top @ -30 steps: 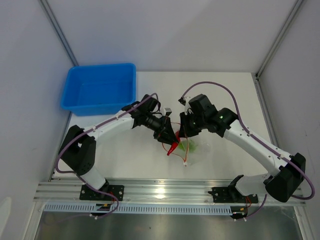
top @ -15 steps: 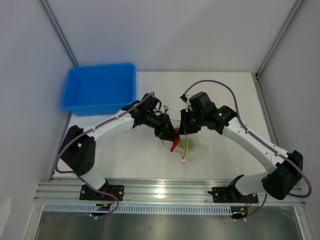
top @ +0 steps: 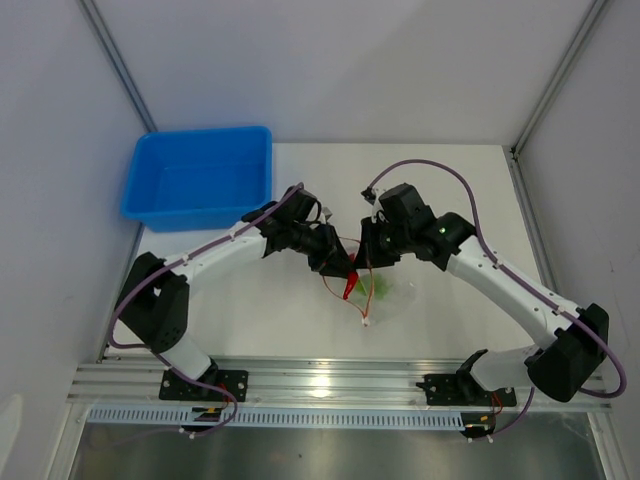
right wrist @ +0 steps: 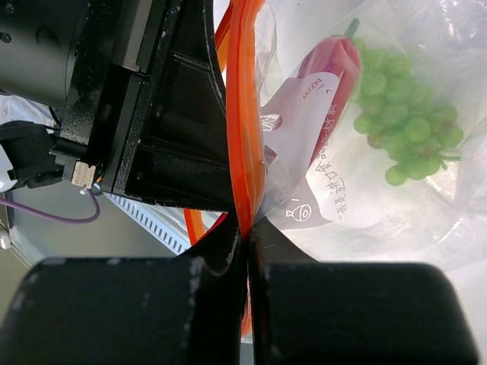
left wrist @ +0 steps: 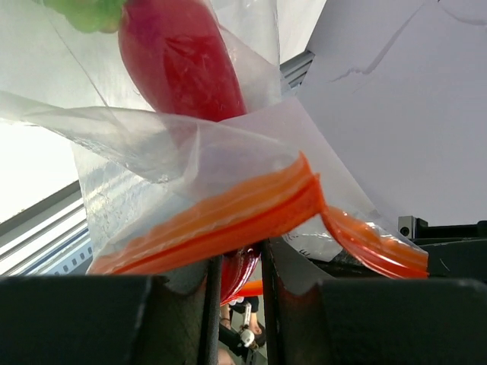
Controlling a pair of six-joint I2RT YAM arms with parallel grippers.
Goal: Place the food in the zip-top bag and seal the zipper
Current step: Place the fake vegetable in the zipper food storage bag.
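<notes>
Mid-table (top: 470,185), right gripper (right wrist: 247,228) clamped on zipper (right wrist: 242,114); left gripper (left wrist: 240,255) holding slim red piece alongside.

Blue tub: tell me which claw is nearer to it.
Left. The left claw, holding the slim red piece, is off the near right corner of the blue tub; the right claw pinches the zipper farther right.

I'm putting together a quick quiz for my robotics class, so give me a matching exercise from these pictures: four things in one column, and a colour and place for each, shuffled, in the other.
Things:
1. grapes
2. zipper
3. tub
4. slim piece

Descriptions:
A. blue, at the far left corner of the table
B. red, inside the bag
C. orange, pinched by the shut right gripper
D. light green, inside the bag

Pairs: 1-D, 2-C, 3-A, 4-B.
</notes>
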